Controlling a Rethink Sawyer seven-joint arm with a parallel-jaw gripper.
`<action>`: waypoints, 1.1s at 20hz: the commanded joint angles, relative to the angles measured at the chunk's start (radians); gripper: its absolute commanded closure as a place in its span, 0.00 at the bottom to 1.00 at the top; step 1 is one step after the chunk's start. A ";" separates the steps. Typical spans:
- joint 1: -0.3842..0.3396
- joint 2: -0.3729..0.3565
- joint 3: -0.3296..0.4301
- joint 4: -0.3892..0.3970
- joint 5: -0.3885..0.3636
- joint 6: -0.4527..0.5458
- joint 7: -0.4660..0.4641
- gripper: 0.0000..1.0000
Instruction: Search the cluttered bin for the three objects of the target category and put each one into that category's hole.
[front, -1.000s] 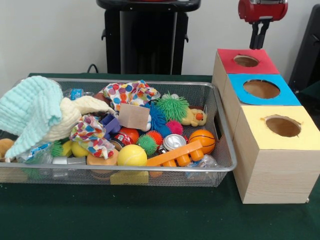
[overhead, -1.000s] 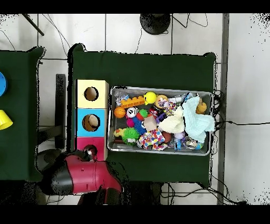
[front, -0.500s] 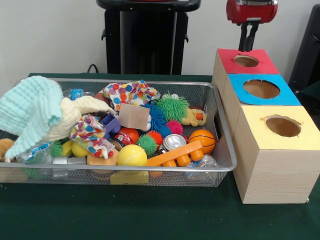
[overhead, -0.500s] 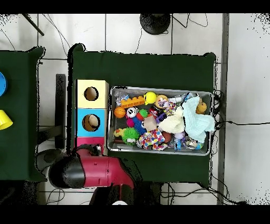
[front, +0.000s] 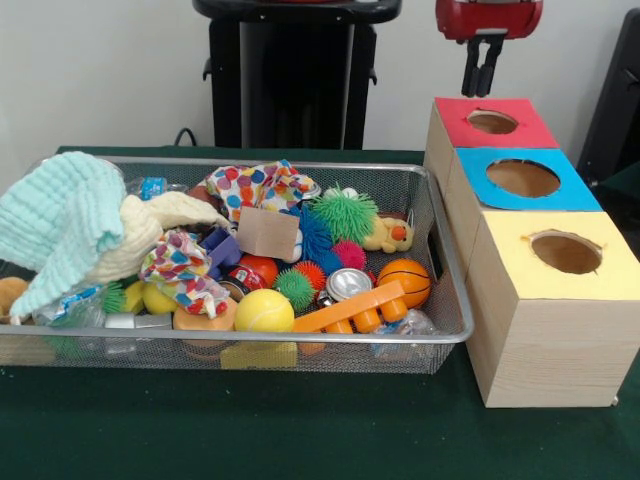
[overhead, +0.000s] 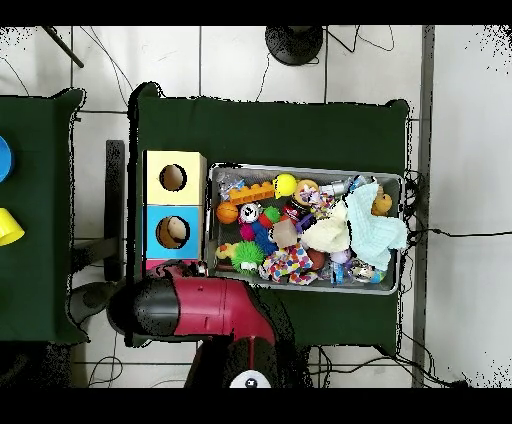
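Observation:
The wire mesh bin (front: 452, 262) holds mixed clutter; it also shows in the overhead view (overhead: 211, 228). The yellow plush duck (front: 388, 235) lies at its right end beside a green spiky ball (front: 345, 213). A tan furry plush (front: 10, 292) peeks out at the bin's far left, also in the overhead view (overhead: 382, 203). The tiger-striped plush is hidden. My gripper (front: 481, 72) hangs empty above and just left of the red-topped box (front: 455, 115), near its round hole (front: 492, 122). In the overhead view my arm (overhead: 200, 308) covers most of that box.
A blue-topped box (front: 580, 195) and a yellow-topped box (front: 505, 255) stand in a row with the red one, right of the bin. A mint cloth (front: 55, 225), spotted cloths, balls, a can and an orange block fill the bin. The black pedestal (front: 295, 75) stands behind.
My gripper has risen a little and moved left in the front view, off the red hole toward the bin. In the overhead view the arm has swung right. The bin's contents have not moved.

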 joint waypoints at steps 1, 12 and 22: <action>-0.072 0.001 0.098 -0.112 0.004 0.104 0.057 1.00; -0.108 -0.034 0.141 -0.056 -0.006 0.045 0.053 1.00; -0.167 -0.174 0.209 0.121 0.050 -0.025 0.036 1.00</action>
